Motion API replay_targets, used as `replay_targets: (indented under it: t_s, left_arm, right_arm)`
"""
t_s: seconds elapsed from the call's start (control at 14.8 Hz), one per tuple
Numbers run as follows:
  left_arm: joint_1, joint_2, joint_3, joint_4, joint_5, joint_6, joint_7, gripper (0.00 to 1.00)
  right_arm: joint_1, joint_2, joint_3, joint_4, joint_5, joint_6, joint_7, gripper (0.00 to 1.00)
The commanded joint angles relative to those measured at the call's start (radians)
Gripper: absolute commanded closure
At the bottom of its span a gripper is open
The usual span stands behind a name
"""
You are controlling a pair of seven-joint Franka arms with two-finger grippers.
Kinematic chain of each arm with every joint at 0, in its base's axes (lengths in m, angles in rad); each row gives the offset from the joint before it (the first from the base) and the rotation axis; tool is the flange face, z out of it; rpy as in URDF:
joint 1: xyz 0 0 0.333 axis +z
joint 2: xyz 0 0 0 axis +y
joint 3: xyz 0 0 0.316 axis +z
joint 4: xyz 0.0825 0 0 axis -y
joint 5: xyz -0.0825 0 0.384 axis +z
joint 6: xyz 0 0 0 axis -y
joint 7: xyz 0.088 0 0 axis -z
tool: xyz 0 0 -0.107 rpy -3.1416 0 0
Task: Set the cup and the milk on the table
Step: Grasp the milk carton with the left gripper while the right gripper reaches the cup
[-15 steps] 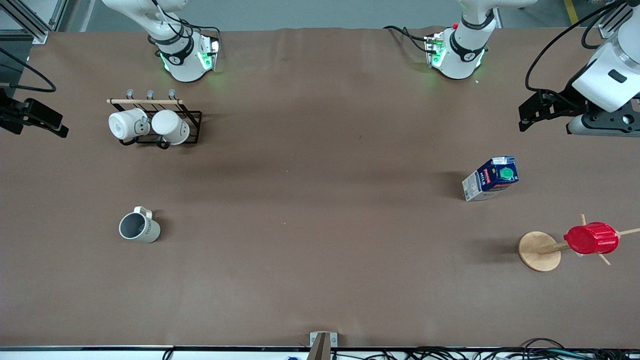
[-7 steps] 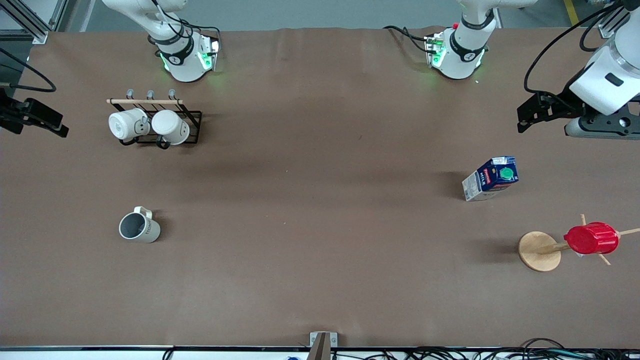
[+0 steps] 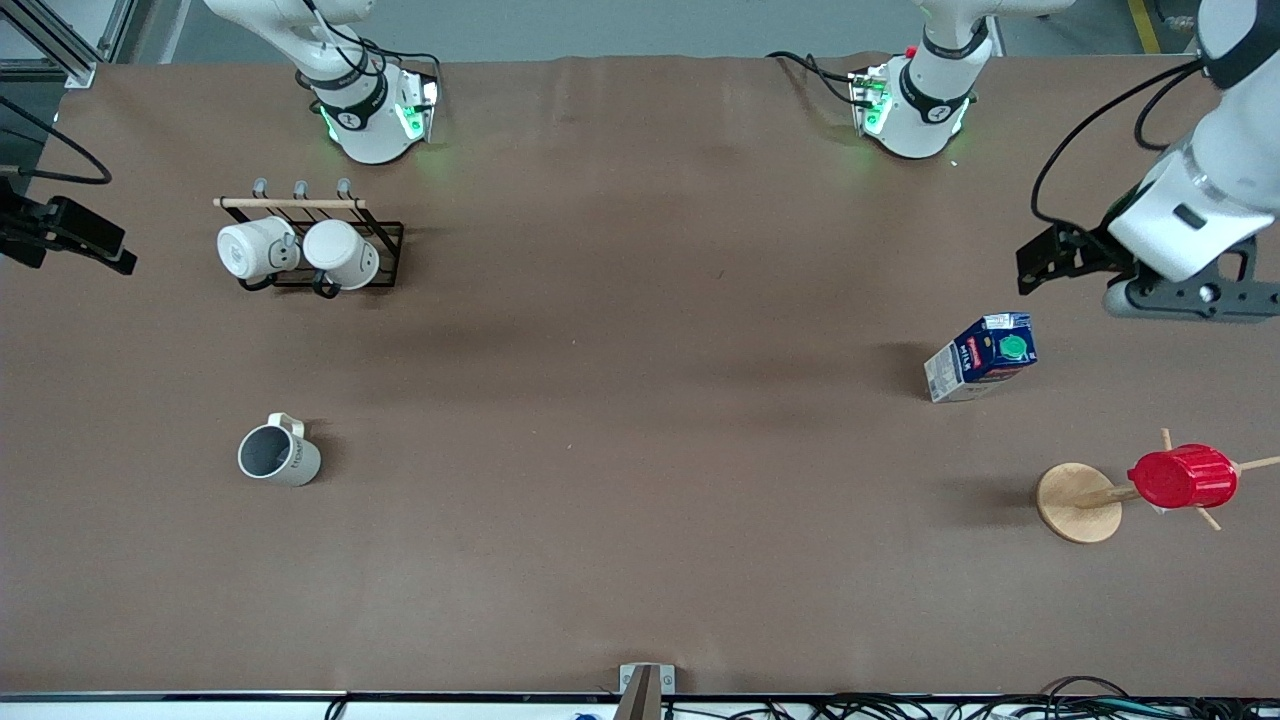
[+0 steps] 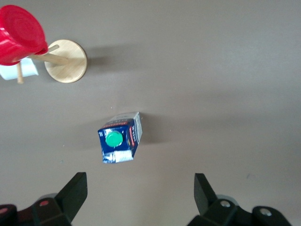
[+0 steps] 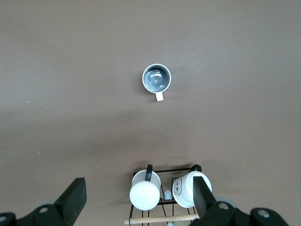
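The cup (image 3: pixel 278 456), cream-white with a dark grey inside, stands upright on the brown table (image 3: pixel 640 420) toward the right arm's end; the right wrist view shows it from above (image 5: pixel 156 78). The milk (image 3: pixel 982 357), a blue and white carton with a green cap, stands upright toward the left arm's end and shows in the left wrist view (image 4: pixel 118 139). My left gripper (image 3: pixel 1048 264) (image 4: pixel 139 182) hangs open and empty in the air, over the table beside the milk. My right gripper (image 3: pixel 75 240) (image 5: pixel 139 184) is open and empty, high over the mug rack's end of the table.
A black wire rack (image 3: pixel 385 262) with two white mugs (image 3: pixel 300 250) (image 5: pixel 145 195) stands near the right arm's base. A red ribbed cup (image 3: pixel 1182 477) (image 4: pixel 19 33) hangs on a wooden stand (image 3: pixel 1078 502) (image 4: pixel 66 67), nearer the front camera than the milk.
My left gripper has moved closer to the milk, toward the front camera and slightly toward the table's middle. The right arm, cup and milk have not moved.
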Motion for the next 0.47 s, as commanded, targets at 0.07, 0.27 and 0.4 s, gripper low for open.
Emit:
replay_targets:
  t_s: [0.07, 0.27, 0.4]
  left_arm:
    - [0.016, 0.052, 0.001, -0.072, 0.023, 0.087, 0.008, 0.0]
    - [0.017, 0.087, 0.0, -0.136, 0.064, 0.161, 0.008, 0.0]
    - [0.038, 0.087, 0.0, -0.204, 0.066, 0.236, 0.01, 0.0]
  right_arm:
    - [-0.017, 0.052, -0.024, -0.113, 0.0, 0.177, -0.02, 0.0]
    - [-0.016, 0.105, -0.049, -0.257, 0.0, 0.391, -0.087, 0.0]
    - [-0.022, 0.16, -0.053, -0.316, 0.0, 0.514, -0.109, 0.0]
